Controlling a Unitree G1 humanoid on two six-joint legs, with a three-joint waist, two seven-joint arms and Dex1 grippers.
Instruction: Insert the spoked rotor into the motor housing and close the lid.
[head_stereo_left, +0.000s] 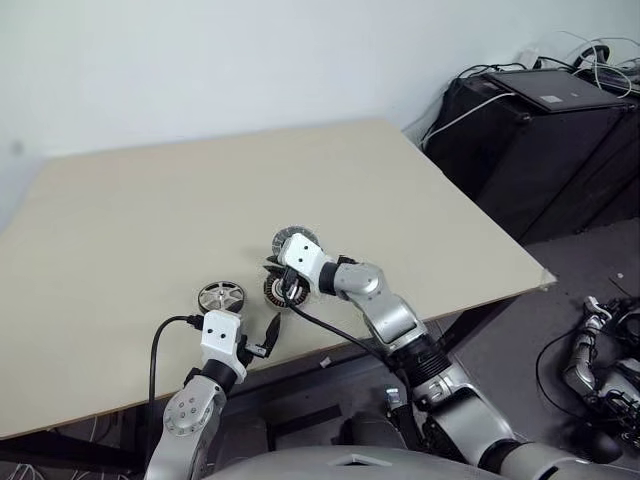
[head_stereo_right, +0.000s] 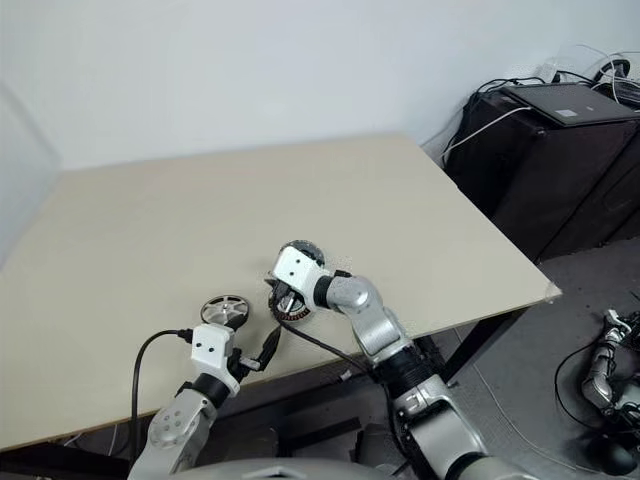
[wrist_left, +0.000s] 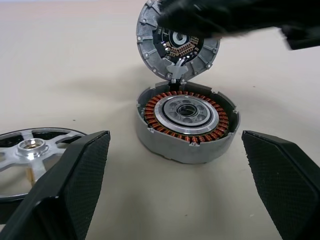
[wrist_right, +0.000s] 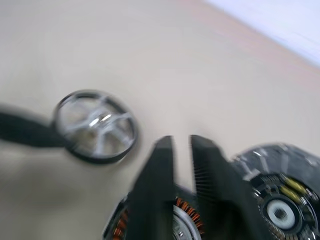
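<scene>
- The left gripper (head_stereo_left: 262, 343) sits low at the near edge of the table (head_stereo_left: 150, 210), its two black fingers (wrist_left: 75, 185) spread wide with nothing between them.
- The spoked rotor (head_stereo_left: 220, 297) lies flat on the table just ahead of the left gripper and a little to its left, apart from the fingers; in the left wrist view it shows beside the left finger, hub up.
- The motor housing (wrist_left: 186, 122) rests on the table straight ahead of the left gripper, open side up, with the ring of copper windings around a silver centre exposed. It is to the right of the rotor, near it but not touching.
- The right gripper (wrist_right: 181, 150) is above the housing, pointing toward the robot's left, its fingers drawn almost together and holding nothing.
- The lid (wrist_left: 175, 40) stands tilted on edge just behind the housing, dark inner face toward the left gripper, its lower edge at the housing's far rim.
</scene>
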